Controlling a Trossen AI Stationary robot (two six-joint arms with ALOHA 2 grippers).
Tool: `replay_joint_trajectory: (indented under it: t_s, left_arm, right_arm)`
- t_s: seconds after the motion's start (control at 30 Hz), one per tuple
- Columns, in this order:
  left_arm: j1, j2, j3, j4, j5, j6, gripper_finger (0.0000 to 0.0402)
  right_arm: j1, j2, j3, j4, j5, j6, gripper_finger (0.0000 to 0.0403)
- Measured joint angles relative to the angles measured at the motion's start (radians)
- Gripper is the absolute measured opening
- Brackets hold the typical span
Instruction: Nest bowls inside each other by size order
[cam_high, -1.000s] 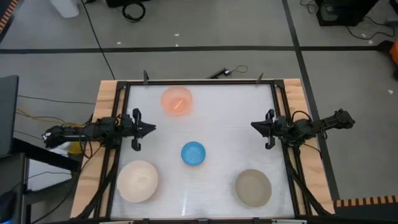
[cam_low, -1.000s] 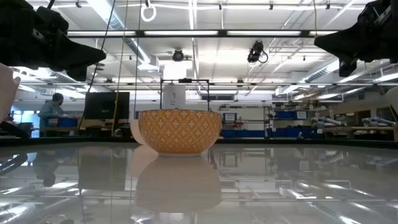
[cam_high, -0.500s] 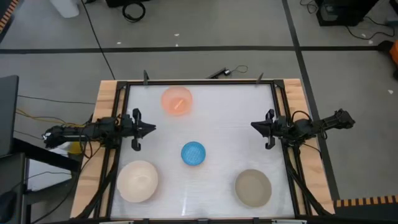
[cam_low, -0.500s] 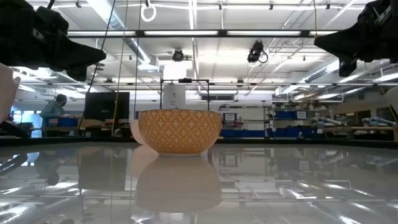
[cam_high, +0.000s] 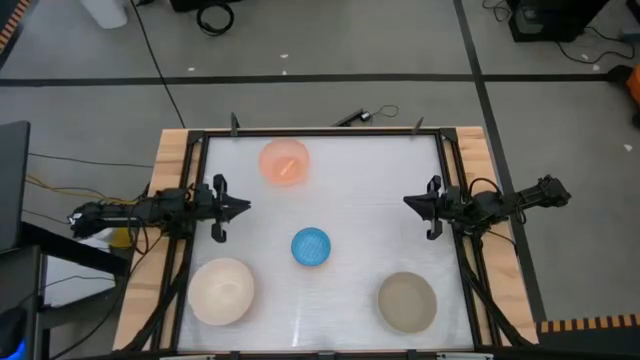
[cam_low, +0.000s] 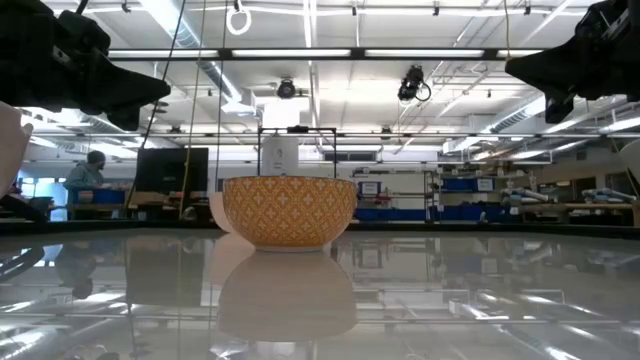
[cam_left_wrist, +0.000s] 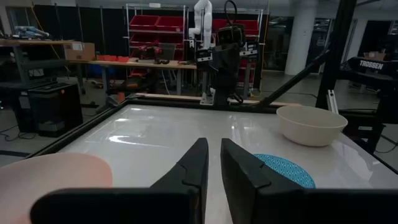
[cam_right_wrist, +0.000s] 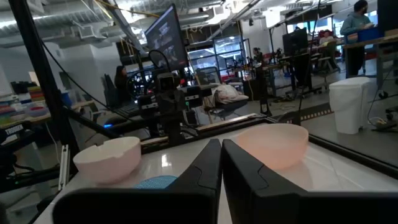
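Four bowls stand apart, each on its base on the white table. The salmon-pink bowl (cam_high: 284, 162) is at the far middle, the small blue bowl (cam_high: 311, 247) in the centre, the cream-white bowl (cam_high: 221, 291) near left, the grey-beige bowl (cam_high: 407, 301) near right. My left gripper (cam_high: 246, 208) hovers slightly open at the left edge, above the table. My right gripper (cam_high: 407, 201) hovers shut at the right edge. The low view shows the blue bowl (cam_low: 289, 211) as a patterned bowl in the centre. The left wrist view shows the pink bowl (cam_left_wrist: 53, 177), the blue bowl (cam_left_wrist: 283, 168) and the grey-beige bowl (cam_left_wrist: 311, 123).
A black frame (cam_high: 320, 133) runs round the table's edges. Both arms lie along the left and right sides. The table's middle between the bowls is bare. People stand in the room beyond the table, far off.
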Motion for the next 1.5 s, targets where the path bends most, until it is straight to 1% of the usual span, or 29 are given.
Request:
replay_joint_trajectory:
  t_s: [0.2,0.33,0.37,0.53,0.6,0.63,0.73,0.77,0.83,0.9,0.97,1.07,1.17,1.27,1.37,1.43,1.5]
  left_arm:
    - [0.0,0.0,0.0,0.0,0.0,0.0,0.0046]
    - [0.0,0.0,0.0,0.005,0.0,0.0,0.0046]
    - [0.0,0.0,0.0,0.013,0.0,0.0,0.0046]
    - [0.0,0.0,0.0,0.08,-0.003,0.0,0.0046]
    - [0.0,0.0,0.0,0.115,-0.016,0.0,0.0046]
    - [0.0,-0.001,0.0,0.13,-0.026,0.0,0.0046]
    - [0.0,-0.001,0.0,0.166,-0.049,-0.003,0.0046]
    - [0.0,-0.001,0.0,0.173,-0.05,-0.004,0.0046]
    - [0.0,-0.001,0.0,0.175,-0.051,-0.005,0.0046]
    - [0.0,0.007,0.0,0.174,-0.052,-0.005,0.0046]
    - [0.0,0.023,0.0,0.169,-0.056,-0.004,0.0046]
    - [0.0,0.061,0.0,0.171,-0.125,-0.017,0.0046]
    - [0.0,0.117,0.0,0.2,-0.226,-0.044,0.0046]
    - [0.003,0.183,0.0,0.278,-0.282,-0.045,0.0046]
    - [0.023,0.259,0.001,0.355,-0.306,-0.045,0.0046]
    - [0.041,0.309,0.012,0.353,-0.307,-0.053,0.0046]
    - [0.055,0.366,0.037,0.356,-0.307,-0.07,0.0047]
  right_arm:
    - [0.0,0.0,0.0,0.0,0.004,-0.006,0.0024]
    - [-0.007,0.0,0.0,0.018,0.101,-0.092,0.0024]
    - [-0.01,0.0,0.0,0.03,0.121,-0.1,0.0024]
    - [-0.012,0.0,0.0,0.128,0.141,-0.053,0.0024]
    - [-0.012,0.0,0.0,0.177,0.14,-0.06,0.0024]
    - [-0.015,0.0,0.0,0.217,0.153,-0.089,0.0024]
    - [-0.034,-0.001,0.0,0.342,0.284,-0.19,0.0024]
    - [-0.044,-0.001,0.0,0.343,0.317,-0.207,0.0024]
    - [-0.065,0.0,0.0,0.302,0.338,-0.218,0.0024]
    - [-0.093,0.007,0.0,0.233,0.321,-0.173,0.0024]
    - [-0.124,0.023,0.0,0.168,0.281,-0.095,0.0024]
    - [-0.18,0.063,0.0,0.125,0.194,-0.002,0.0024]
    - [-0.248,0.119,0.002,0.125,0.096,0.053,0.0024]
    - [-0.325,0.196,0.02,0.123,0.026,0.095,0.0024]
    - [-0.411,0.292,0.056,0.123,-0.026,0.101,0.0024]
    - [-0.476,0.366,0.094,0.124,-0.063,0.101,0.0024]
    - [-0.541,0.449,0.139,0.126,-0.122,0.104,0.0024]
